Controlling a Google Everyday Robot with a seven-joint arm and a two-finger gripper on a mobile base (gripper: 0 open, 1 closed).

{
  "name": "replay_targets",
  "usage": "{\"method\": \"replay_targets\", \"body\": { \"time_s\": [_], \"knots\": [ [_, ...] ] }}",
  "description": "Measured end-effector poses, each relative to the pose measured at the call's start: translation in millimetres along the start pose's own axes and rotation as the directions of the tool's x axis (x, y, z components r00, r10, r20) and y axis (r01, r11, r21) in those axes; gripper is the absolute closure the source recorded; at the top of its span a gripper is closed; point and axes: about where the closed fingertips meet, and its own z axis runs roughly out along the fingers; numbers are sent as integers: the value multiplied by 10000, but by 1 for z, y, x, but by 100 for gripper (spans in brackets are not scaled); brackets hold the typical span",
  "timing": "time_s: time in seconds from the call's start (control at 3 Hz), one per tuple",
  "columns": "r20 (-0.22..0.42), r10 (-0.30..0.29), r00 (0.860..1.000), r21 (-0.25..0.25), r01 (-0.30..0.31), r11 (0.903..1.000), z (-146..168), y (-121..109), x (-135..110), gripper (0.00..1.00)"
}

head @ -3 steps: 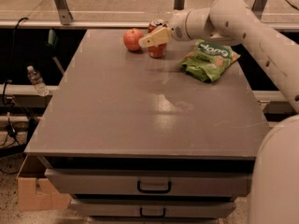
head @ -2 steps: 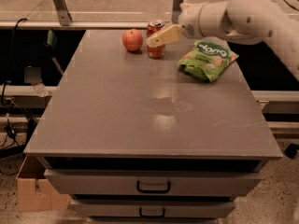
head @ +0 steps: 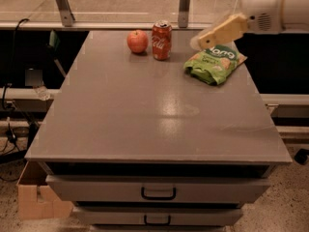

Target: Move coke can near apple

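The red coke can (head: 161, 40) stands upright at the far middle of the grey table (head: 145, 115), just right of the red-orange apple (head: 137, 41), with a small gap between them. My gripper (head: 205, 39) hangs in the air at the upper right, over the green snack bag. It is well clear of the can and holds nothing.
A green snack bag (head: 215, 62) lies at the far right of the table, under the gripper. Drawers with handles (head: 158, 194) face me below the front edge. A cardboard box (head: 34, 197) sits on the floor at the left. A rail with metal posts (head: 183, 6) runs behind the table.
The gripper has left the coke can standing beside the apple and has pulled away up and to the right, over the snack bag.
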Motion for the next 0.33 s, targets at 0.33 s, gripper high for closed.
{"method": "replay_targets", "body": {
  "time_s": [0.33],
  "knots": [
    [-141, -119, 9998, 113, 120, 9999, -26, 0, 2, 0]
  ]
}}
